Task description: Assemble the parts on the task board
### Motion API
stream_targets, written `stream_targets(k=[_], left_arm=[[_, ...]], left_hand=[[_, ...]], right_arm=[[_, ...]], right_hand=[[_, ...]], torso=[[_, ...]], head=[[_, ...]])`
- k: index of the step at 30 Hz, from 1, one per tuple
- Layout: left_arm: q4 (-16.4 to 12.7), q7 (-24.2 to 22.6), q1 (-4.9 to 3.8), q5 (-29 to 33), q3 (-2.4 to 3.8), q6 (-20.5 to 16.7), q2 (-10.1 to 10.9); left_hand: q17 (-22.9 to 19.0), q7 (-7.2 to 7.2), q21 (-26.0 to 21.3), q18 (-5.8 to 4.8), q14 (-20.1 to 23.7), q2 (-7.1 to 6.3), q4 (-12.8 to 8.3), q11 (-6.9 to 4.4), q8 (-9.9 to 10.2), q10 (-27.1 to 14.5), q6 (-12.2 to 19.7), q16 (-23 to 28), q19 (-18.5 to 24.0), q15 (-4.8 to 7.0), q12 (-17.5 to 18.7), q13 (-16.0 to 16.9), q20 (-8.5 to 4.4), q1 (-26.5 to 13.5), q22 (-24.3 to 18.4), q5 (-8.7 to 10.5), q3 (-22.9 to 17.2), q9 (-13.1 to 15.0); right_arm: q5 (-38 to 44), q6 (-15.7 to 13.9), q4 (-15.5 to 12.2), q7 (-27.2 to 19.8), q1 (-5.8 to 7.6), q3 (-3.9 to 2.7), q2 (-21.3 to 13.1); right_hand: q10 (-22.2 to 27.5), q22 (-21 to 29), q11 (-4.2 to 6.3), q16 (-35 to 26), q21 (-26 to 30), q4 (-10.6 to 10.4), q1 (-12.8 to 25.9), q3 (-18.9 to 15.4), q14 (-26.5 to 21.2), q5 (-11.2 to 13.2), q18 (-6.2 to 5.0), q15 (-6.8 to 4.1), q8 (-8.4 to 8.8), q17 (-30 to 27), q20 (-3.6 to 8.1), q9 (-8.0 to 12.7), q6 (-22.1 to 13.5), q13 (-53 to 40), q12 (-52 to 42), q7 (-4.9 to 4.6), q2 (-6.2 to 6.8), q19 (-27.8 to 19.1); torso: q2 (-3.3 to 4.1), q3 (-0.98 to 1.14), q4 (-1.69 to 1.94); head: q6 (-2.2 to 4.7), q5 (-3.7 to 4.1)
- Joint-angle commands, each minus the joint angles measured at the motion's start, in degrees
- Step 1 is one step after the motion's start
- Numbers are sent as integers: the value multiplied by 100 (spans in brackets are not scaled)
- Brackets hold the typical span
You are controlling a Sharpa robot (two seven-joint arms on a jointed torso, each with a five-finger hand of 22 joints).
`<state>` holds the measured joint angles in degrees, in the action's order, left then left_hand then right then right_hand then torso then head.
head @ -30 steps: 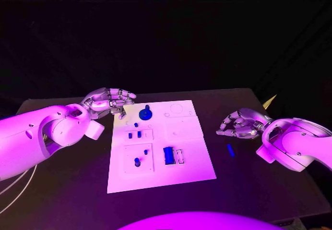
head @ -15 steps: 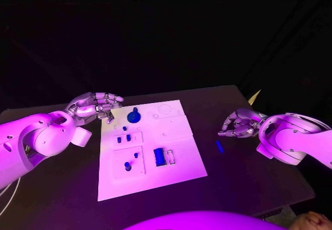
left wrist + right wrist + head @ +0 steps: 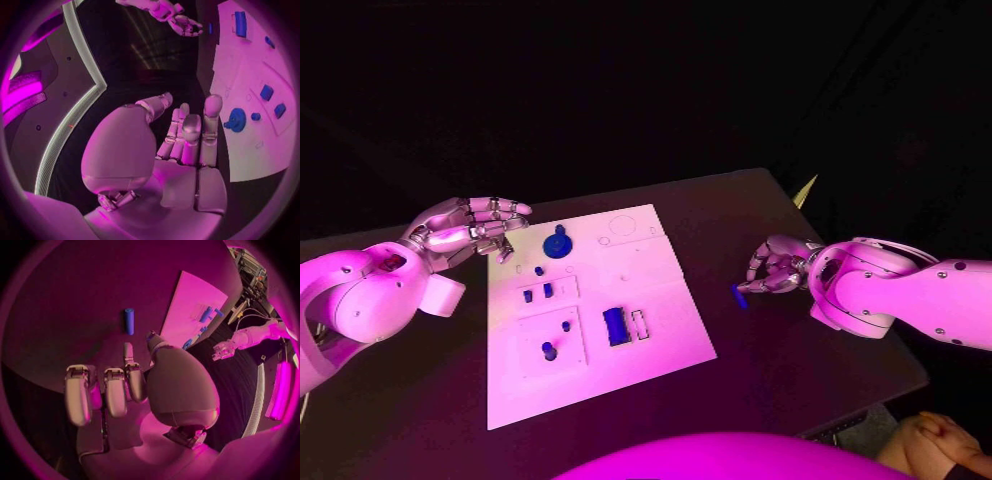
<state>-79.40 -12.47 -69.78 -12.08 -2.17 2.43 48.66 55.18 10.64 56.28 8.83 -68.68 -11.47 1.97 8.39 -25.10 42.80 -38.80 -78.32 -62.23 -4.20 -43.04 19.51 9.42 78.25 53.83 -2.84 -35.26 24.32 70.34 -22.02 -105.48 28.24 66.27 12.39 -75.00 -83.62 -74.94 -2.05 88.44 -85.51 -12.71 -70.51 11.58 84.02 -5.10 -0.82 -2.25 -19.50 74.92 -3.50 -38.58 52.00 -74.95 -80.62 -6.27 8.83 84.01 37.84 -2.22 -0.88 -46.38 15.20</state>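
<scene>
right hand (image 3: 773, 268), mid-right of frame, hangs just beside loose blue peg (image 3: 738, 295) on table (image 3: 776, 370), right of task board (image 3: 589, 310); fingers curled, nothing held. left hand (image 3: 466, 228), upper left, curled, empty, near blue knob (image 3: 558, 242). step judged: peg pickup; nxt move calls for fingers closed round peg.

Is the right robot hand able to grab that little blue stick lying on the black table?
Probably yes. The blue stick lies on bare table beside the right robot hand, which holds nothing, with nothing between them.
</scene>
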Motion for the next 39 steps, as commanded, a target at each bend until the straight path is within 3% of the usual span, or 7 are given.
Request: stream_targets(k=[1,7,16,39], left_arm=[[-10,-90,5,15,3,18,0],[-14,-89,11,16,3,28,7],[-17,-85,16,16,3,29,24],[-22,-63,19,16,3,56,50]], left_hand=[[-5,163,-26,53,43,13,19,-5,-39,-22,11,-23,41,0,-35,-5,-2,4,-5,-23,-27,-8],[-5,163,-26,53,43,13,19,-5,-39,-22,11,-23,41,0,-35,-5,-2,4,-5,-23,-27,-8],[-6,161,-25,53,45,12,19,-7,-49,-20,12,-25,44,1,-40,-10,-2,3,-3,-24,-30,-11],[-6,161,-25,53,45,12,19,-7,-49,-20,12,-25,44,1,-40,-10,-2,3,-3,-24,-30,-11]], right_arm=[[158,-44,46,176,-67,3,62],[153,-80,125,182,-143,8,194],[144,-73,305,190,-249,17,324],[205,51,556,202,-403,24,570]], right_hand=[[15,-1324,34,-16,-21,-50,45,-1,516,-3,-15,-6,0,1145,-13,7,36,-820,14,8,29,473],[10,-1325,37,-17,-21,-78,71,-10,516,2,-14,-9,2,1145,-10,8,45,-824,8,12,22,474],[0,-1334,52,-13,-41,-78,14,35,518,-25,-10,-21,5,1154,1,9,76,-830,-1,27,-31,481],[-25,-1351,86,-3,-77,22,-187,186,524,-82,-1,-51,-2,1177,29,10,174,-850,-26,63,-75,494]], torso=[[2,-4,-2],[1,2,8],[-1,-10,8],[-6,-12,10]], head=[[-15,72],[-27,115],[-61,121],[-106,91]])
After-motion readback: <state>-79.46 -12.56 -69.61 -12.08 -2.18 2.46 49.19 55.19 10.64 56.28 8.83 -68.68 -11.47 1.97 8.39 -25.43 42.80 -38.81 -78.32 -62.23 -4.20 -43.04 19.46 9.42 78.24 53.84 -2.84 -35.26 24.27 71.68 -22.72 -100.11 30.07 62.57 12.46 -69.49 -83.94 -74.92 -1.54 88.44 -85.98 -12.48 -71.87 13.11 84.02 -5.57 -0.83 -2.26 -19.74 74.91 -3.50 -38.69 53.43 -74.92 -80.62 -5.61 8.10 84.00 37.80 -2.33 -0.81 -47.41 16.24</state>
